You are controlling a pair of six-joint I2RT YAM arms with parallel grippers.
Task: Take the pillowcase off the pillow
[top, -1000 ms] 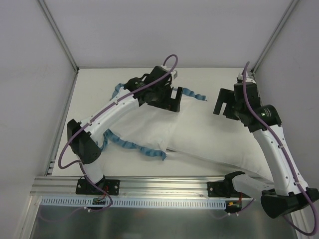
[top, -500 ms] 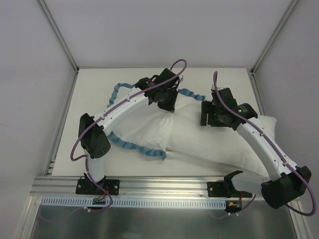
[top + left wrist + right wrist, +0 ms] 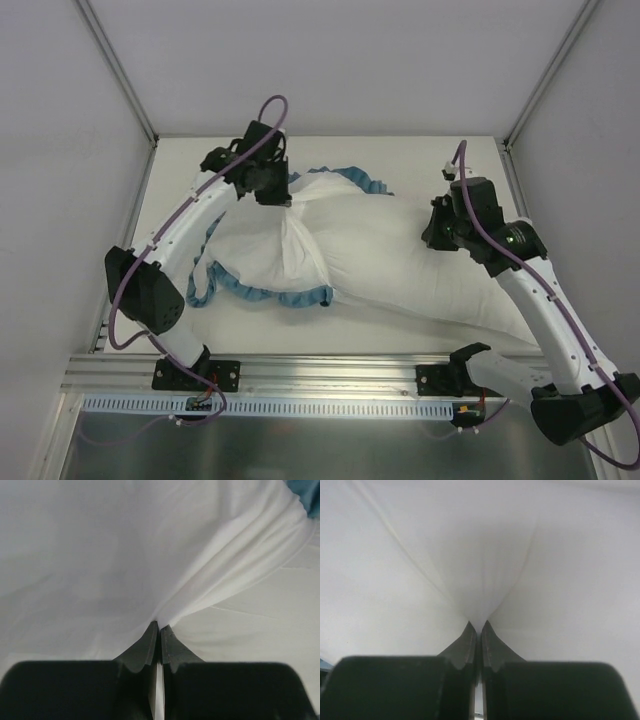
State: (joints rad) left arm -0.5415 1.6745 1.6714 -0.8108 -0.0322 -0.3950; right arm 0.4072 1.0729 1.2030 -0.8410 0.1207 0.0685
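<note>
The pillowcase (image 3: 250,250) lies inside out at the left, white with a teal ruffled edge (image 3: 262,296) showing along its front and back. The plump white pillow (image 3: 400,270) stretches out of it toward the right front. My left gripper (image 3: 275,197) is shut on a pinched fold of the pillowcase (image 3: 210,575), with the cloth drawn taut from the closed left gripper (image 3: 159,626). My right gripper (image 3: 438,234) sits on the pillow's far right part, and the right gripper (image 3: 476,625) is shut on a tented pinch of the pillow (image 3: 485,565). The printed side is hidden.
The white table (image 3: 400,160) is enclosed by white walls with metal corner posts (image 3: 120,75). An aluminium rail (image 3: 320,372) runs along the near edge, carrying both arm bases.
Both grippers have gone from open to shut on cloth. The left arm has pulled the pillowcase leftward, bunching it. The right gripper has dropped onto the pillow and pinched it.
</note>
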